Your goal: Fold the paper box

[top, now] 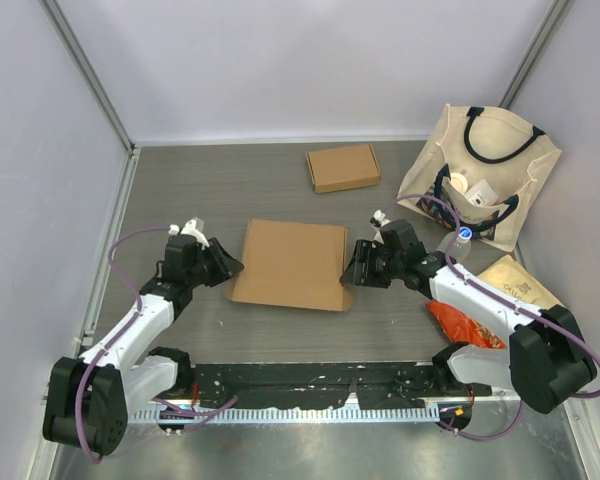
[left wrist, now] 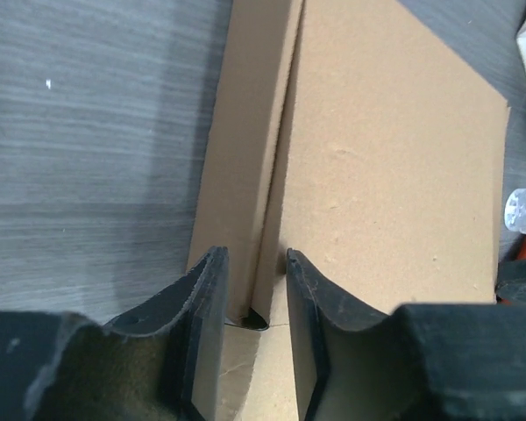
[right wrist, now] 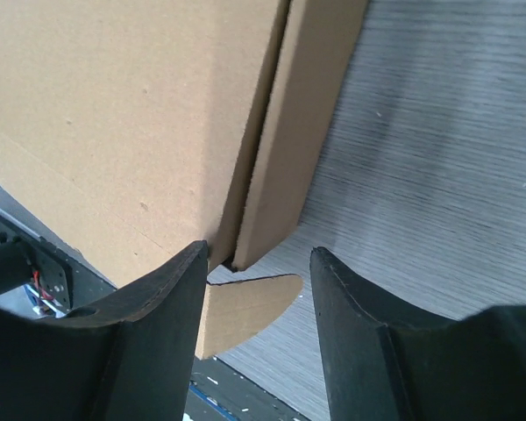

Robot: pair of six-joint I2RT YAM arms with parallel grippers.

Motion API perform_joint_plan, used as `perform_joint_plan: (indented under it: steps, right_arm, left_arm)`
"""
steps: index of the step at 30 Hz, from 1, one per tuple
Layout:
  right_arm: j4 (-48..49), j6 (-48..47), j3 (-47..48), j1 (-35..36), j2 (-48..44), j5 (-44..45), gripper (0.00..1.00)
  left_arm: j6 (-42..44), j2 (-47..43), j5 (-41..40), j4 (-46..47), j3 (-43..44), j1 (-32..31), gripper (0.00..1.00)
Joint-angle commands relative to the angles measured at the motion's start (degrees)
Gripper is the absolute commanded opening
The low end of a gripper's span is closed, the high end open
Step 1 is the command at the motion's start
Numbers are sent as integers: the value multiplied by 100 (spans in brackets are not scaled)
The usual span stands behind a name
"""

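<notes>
The paper box (top: 290,263) is a partly folded brown cardboard box in the middle of the table. My left gripper (top: 230,266) is at its left edge. In the left wrist view the paper box (left wrist: 394,158) has a narrow side flap (left wrist: 245,149) raised, and my left gripper (left wrist: 256,285) straddles that flap's near end with a small gap showing. My right gripper (top: 351,271) is at the box's right edge. Seen from the right wrist, my right gripper (right wrist: 259,267) stands open around the end of the right side flap (right wrist: 302,123) and a rounded tab (right wrist: 245,309).
A second, folded cardboard box (top: 342,167) lies at the back. A cream tote bag (top: 485,170) leans at the back right, with a small bottle (top: 461,238), a tan packet (top: 520,282) and a red snack packet (top: 465,326) near my right arm. A black rail (top: 320,385) runs along the near edge.
</notes>
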Motion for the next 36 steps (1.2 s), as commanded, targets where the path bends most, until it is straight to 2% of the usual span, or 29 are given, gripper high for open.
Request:
perform_joint_plan:
  steps: [1, 4, 7, 12, 13, 16, 18, 19, 21, 22, 23, 27, 32, 36]
  right_arm:
    - [230, -77, -56, 10, 77, 217, 55]
    - [195, -148, -3, 10, 77, 165, 57]
    - [361, -131, -117, 10, 138, 242, 57]
    - [958, -17, -722, 10, 341, 305, 51]
    - [1151, 10, -811, 10, 367, 305, 49]
    - [1031, 1, -777, 10, 429, 305, 42]
    - [994, -8, -619, 10, 211, 209, 42]
    - [977, 1, -575, 10, 105, 200, 44]
    - [968, 54, -434, -103, -63, 156, 52]
    - [1003, 80, -390, -157, -37, 112, 53]
    - [1021, 72, -276, -201, -2, 85, 53]
    - [1249, -34, 137, -368, 647, 41, 52]
    - [1574, -87, 297, -535, 1473, -2, 40]
    - [1917, 1, 121, -693, 1554, -12, 29]
  left_arm:
    - [-62, -91, 74, 131, -174, -14, 44]
    - [-62, -310, -48, 7, -156, -14, 55]
    - [-62, -329, -224, 104, -279, -14, 57]
    - [-238, 101, -190, 455, -612, -14, 43]
    - [-264, 154, -207, 595, -674, -14, 35]
    - [-299, 155, -199, 658, -754, -14, 27]
    - [-396, -151, -111, 640, -711, -14, 32]
    - [-422, -266, -111, 597, -684, -14, 43]
    - [-510, -660, -189, 500, -588, -14, 54]
    - [-536, -758, -277, 500, -561, -14, 62]
    - [-563, -864, -391, 265, -517, -14, 66]
    - [-756, -840, -735, 315, -368, 39, 81]
    - [-836, 135, -245, 790, -26, 126, 80]
    - [-800, 568, -41, 1078, -15, 135, 78]
